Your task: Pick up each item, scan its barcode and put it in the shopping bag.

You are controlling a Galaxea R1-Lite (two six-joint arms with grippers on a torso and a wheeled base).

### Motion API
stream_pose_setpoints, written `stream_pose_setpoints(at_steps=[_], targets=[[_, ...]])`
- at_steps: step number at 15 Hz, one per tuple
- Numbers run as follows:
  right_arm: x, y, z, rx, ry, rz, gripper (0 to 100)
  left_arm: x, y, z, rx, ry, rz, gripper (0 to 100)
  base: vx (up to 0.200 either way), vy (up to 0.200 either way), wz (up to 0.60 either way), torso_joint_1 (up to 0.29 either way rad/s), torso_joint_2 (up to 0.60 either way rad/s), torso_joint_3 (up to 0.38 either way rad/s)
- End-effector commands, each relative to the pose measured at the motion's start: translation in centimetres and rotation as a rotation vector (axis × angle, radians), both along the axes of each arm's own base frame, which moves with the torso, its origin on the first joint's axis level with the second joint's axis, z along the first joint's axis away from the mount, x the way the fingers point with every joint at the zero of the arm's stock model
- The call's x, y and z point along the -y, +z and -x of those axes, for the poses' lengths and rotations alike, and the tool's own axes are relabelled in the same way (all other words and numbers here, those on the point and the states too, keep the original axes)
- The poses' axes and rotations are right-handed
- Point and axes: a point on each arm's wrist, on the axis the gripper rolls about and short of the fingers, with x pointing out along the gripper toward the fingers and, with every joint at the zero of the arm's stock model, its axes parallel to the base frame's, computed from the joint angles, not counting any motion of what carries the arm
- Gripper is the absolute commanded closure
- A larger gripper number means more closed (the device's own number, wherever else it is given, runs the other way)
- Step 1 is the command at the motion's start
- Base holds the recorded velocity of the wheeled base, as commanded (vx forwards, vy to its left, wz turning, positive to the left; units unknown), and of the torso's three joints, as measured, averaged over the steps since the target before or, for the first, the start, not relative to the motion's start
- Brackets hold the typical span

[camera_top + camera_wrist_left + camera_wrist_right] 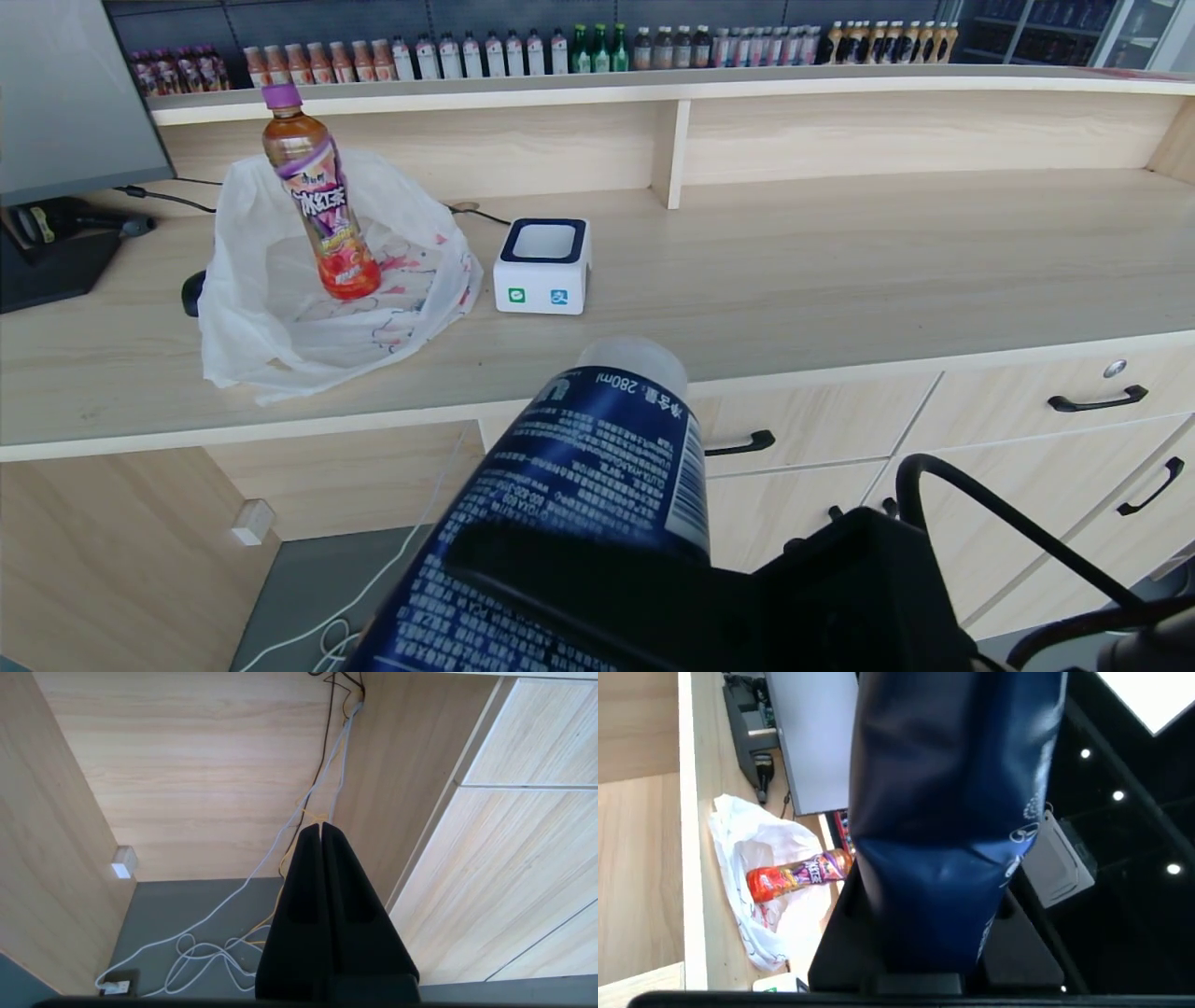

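Closest to me in the head view is the blue bottle point(597, 448), white cap pointing away toward the counter point(840, 261). The right gripper point(579, 583) has it clamped across the body, its jaws closed tight on the sides, and holds it in the air in front of the counter edge, above the drawers point(1027, 439). On the counter sits the white shopping bag point(280, 317), its mouth open and spread. A tea bottle point(322, 201) with a purple cap stands inside it, leaning slightly. Just beside the bag is the small white scanner point(543, 266), window facing up. A monitor point(75, 93) stands at the far left, and a shelf of drinks point(560, 51) runs along the back.

From the left wrist I see the left gripper point(322, 831) hanging low in front of the wood panelling. Its jaws are pressed together with nothing between them, and loose cables point(206, 952) lie on the floor beneath.

From the right wrist, the blue bottle point(952, 812) sits close to the lens, held between the jaws of the right gripper point(934, 975). Beyond it I can make out the shopping bag point(747, 831) on the counter with the tea bottle point(799, 875) in it.
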Motion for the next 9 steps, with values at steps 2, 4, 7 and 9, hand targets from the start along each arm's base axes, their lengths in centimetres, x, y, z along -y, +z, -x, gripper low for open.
stream_pose_setpoints(at_steps=[2, 4, 7, 9], targets=[[-0.2, -0.7, -0.1, -0.11, 0.03, 0.005, 100, 0.0, 0.0, 0.0, 0.0, 0.0, 0.0, 100, 0.0, 0.0, 0.0, 0.0, 0.0, 0.0], [-0.6, -1.7, -0.4, -0.297, 0.081, -0.001, 100, 0.0, 0.0, 0.0, 0.0, 0.0, 0.0, 100, 0.0, 0.0, 0.0, 0.0, 0.0, 0.0], [-1.2, -2.7, -0.6, -0.563, 0.167, -0.027, 100, 0.0, 0.0, 0.0, 0.0, 0.0, 0.0, 100, 0.0, 0.0, 0.0, 0.0, 0.0, 0.0], [-1.0, -3.3, -0.7, -0.695, 0.204, -0.038, 100, 0.0, 0.0, 0.0, 0.0, 0.0, 0.0, 100, 0.0, 0.0, 0.0, 0.0, 0.0, 0.0]])
